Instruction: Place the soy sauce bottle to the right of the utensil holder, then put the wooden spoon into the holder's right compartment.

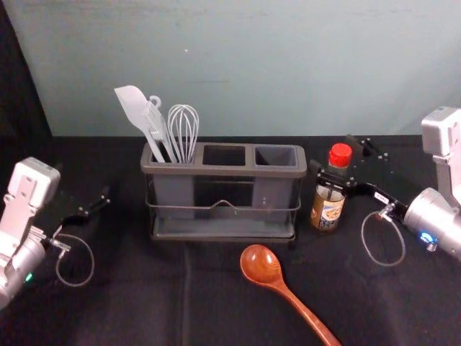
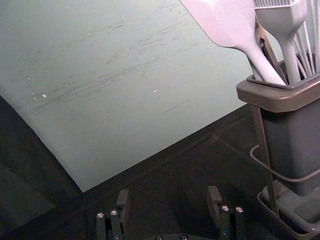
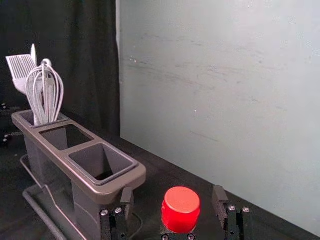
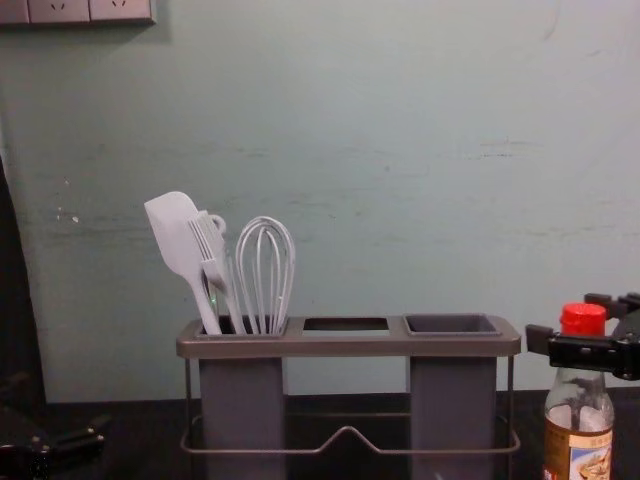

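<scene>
1. Your utensil holder (image 1: 223, 171) stands with its long rim across the work, the wall (image 1: 238, 65) behind it.
2. The soy sauce bottle (image 1: 327, 210) is upright, just to the right of the holder, with a narrow gap at the holder's right edge. Its base is dark against the cloth (image 1: 144, 288), but it looks to be standing on it.
3. Your right gripper (image 1: 333, 153) is at the bottle's upper part, right of the holder. Its fingers are spread, one on either side of the red cap (image 3: 181, 207), with room between each finger and the cap.
4. The wooden spoon (image 1: 261, 264) lies in front of the holder, bowl nearest it, handle slanting toward you and to the right.
5. The holder's right compartment (image 1: 276, 156) has its mouth open upward; the spatula (image 1: 133, 108), brush (image 1: 155, 122) and whisk (image 1: 183, 130) lean in the left one.
6. Your left gripper (image 1: 83, 182) is parked left of the holder, fingers wide apart, with a stretch of cloth between it and the holder's left edge.
</scene>
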### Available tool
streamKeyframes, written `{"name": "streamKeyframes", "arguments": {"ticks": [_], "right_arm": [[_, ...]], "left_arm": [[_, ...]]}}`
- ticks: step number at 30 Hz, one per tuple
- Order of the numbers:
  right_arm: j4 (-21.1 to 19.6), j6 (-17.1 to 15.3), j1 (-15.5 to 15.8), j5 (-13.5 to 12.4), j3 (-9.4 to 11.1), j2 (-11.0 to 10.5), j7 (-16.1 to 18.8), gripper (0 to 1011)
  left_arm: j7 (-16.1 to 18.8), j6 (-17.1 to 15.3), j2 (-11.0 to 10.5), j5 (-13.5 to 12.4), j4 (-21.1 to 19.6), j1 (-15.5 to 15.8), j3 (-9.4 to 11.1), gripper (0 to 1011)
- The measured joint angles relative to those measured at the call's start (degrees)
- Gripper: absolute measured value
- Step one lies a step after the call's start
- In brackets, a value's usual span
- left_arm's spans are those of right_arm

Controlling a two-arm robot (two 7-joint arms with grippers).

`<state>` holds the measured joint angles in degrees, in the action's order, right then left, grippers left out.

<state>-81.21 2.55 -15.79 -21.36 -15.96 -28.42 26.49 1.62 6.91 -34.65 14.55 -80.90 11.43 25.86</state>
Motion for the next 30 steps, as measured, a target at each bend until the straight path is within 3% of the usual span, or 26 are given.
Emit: {"name": "streamKeyframes", "arguments": {"ticks": [5, 11, 17, 18, 24, 30], "right_arm": [[-3.27, -0.28, 2.12, 0.92, 1.44, -0.85, -1.84, 1004], [-11.26, -1.52, 7.34, 1.35, 5.03, -3.13, -4.08, 1004], [-18.07, -1.59, 12.41, 1.18, 7.84, -5.77, -3.55, 1004], [-20.07, -0.71, 14.49, 0.43, 8.82, -6.63, -2.31, 1004], [-23.69, -0.27, 17.87, -1.45, 9.03, -9.25, 1.72, 1004], [-27.51, -2.37, 19.58, -2.46, 6.49, -12.09, 4.91, 1004]], "left_arm": [[0.00, 0.00, 0.00, 0.00, 0.00, 0.00, 0.00, 1011], [0.00, 0.00, 0.00, 0.00, 0.00, 0.00, 0.00, 1012], [0.00, 0.00, 0.00, 0.00, 0.00, 0.00, 0.00, 1011], [0.00, 0.00, 0.00, 0.00, 0.00, 0.00, 0.00, 1011], [0.00, 0.00, 0.00, 0.00, 0.00, 0.00, 0.00, 1012], [0.00, 0.00, 0.00, 0.00, 0.00, 0.00, 0.00, 1012]]}}
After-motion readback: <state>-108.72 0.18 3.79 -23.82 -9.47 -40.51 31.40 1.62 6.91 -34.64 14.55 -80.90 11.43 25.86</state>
